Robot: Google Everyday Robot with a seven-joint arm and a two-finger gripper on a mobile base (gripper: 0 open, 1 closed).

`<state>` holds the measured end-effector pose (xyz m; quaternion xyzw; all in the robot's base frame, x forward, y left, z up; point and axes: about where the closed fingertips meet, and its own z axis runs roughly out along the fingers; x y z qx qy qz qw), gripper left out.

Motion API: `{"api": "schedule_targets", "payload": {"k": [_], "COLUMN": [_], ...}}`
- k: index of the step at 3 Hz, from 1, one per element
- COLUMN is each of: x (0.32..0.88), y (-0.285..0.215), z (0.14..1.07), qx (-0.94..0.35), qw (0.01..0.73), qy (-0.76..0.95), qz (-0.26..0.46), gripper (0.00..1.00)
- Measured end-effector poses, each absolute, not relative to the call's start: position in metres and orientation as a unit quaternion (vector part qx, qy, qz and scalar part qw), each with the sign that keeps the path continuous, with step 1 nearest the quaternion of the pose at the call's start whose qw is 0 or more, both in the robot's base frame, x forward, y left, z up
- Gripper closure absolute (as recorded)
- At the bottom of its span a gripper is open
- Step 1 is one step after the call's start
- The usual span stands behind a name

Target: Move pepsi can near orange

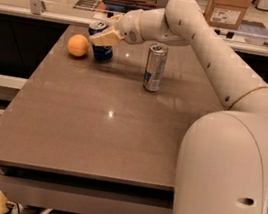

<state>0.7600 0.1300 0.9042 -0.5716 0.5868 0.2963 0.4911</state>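
The pepsi can (102, 52), dark blue with a silver top, is at the far left of the table, just right of the orange (78, 45) with a narrow gap between them. The can leans a little to the left, its base at the table surface. My gripper (104, 34) reaches in from the right and is opening around the upper part of the can. One pale finger (106, 37) crosses the can's front; the other is hidden behind it.
A taller slim silver-and-blue can (155, 67) stands upright to the right of the pepsi can, under my forearm. The brown table (104, 134) stretches toward me. A counter with glass rails, a cardboard box (227, 8) and an office chair lie beyond it.
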Motion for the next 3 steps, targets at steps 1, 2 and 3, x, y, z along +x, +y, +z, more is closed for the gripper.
{"api": "schedule_targets", "payload": {"k": [1, 2, 3], "x": [0.7594, 0.7588, 0.7587], "y": [0.1332, 0.1363, 0.1364], "z": [0.9028, 0.9014, 0.9014], "qx": [-0.573, -0.574, -0.574], "qw": [0.490, 0.488, 0.488], "qy": [0.586, 0.585, 0.585], "qz": [0.298, 0.300, 0.300], "gripper": [0.13, 0.00, 0.00]}}
